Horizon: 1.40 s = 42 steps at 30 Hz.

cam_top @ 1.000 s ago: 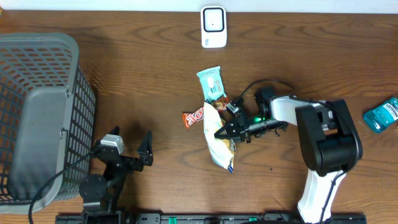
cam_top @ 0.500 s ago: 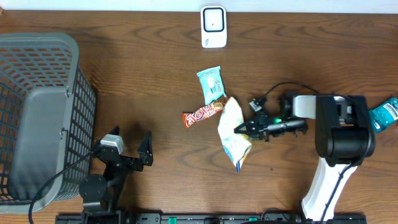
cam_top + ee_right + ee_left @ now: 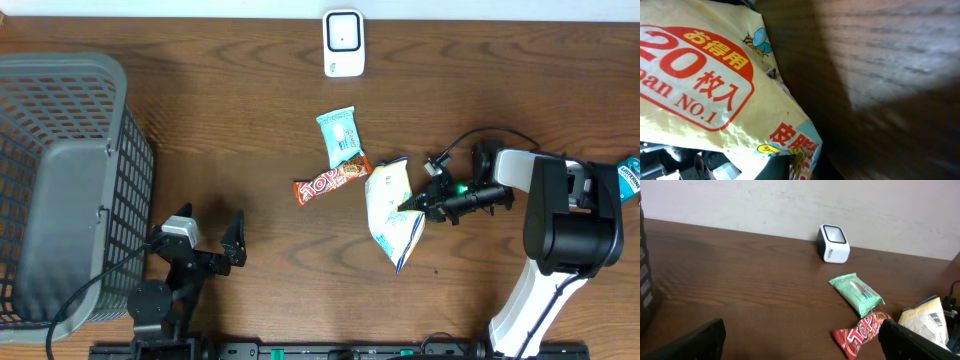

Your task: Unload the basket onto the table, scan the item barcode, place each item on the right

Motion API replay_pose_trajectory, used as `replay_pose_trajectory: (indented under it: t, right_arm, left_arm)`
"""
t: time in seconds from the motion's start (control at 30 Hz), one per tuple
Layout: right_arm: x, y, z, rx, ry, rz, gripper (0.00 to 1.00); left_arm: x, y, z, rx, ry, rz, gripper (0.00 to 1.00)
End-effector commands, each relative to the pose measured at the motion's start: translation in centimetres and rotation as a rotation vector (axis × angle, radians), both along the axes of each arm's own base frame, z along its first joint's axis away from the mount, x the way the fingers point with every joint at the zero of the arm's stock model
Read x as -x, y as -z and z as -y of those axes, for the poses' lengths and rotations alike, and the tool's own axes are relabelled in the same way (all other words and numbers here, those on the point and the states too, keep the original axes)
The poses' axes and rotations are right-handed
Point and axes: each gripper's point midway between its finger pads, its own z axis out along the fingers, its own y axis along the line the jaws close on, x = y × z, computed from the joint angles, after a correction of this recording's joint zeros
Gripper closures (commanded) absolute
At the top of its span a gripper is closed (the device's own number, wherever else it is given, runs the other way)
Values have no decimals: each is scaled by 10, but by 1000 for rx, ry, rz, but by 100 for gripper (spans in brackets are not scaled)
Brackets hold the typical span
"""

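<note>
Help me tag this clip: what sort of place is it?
Probably a mock shop checkout on a wooden table: a white barcode scanner, a grey shopping basket, and packaged snacks, such as the snack bag and red candy bar.

Left hand (image 3: 208, 233) agape; right hand (image 3: 408, 205) clenched
</note>
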Motion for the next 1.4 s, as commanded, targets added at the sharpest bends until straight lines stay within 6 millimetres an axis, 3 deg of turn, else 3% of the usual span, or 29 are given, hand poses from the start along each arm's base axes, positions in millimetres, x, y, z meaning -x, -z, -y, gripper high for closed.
replay_pose_trajectory:
  t: [0.0, 0.1, 0.17, 0.2, 0.23, 0.37, 0.67, 0.73, 0.83, 1.0, 1.2, 1.37]
  right_arm:
    - [31, 68, 55, 418, -37, -170, 99]
    - [25, 54, 37, 277, -64, -97, 99]
    - [15, 24, 12, 56, -93, 25, 99]
    - [9, -10, -3, -111, -101, 115, 99]
    - [8, -24, -7, -153, -105, 138, 99]
    - [11, -64, -9, -196, -163, 228, 98]
    - [24, -177, -17, -195, -243, 602, 99]
    - [26, -184, -18, -143, -287, 684, 99]
    - [16, -180, -12, 33, -311, 732, 99]
    - [-46, -156, 16, 539, -184, 767, 99]
    - [-93, -170, -11, 832, -168, 1007, 99]
    - [-130, -181, -1, 1167, -67, 1111, 99]
  left_arm:
    - [1, 13, 1, 11, 5, -42, 2]
    - [1, 13, 1, 11, 5, -42, 2]
    - [1, 13, 1, 11, 5, -42, 2]
    - [1, 13, 1, 11, 5, -42, 2]
    - [1, 13, 1, 11, 5, -42, 2]
    - [1, 13, 1, 11, 5, -42, 2]
    - [1, 13, 1, 11, 5, -42, 2]
    - [1, 13, 1, 11, 5, -42, 2]
    - [1, 13, 1, 11, 5, -42, 2]
    - [1, 13, 1, 11, 5, -42, 2]
    - [1, 13, 1, 11, 5, -42, 2]
    - [1, 13, 1, 11, 5, -42, 2]
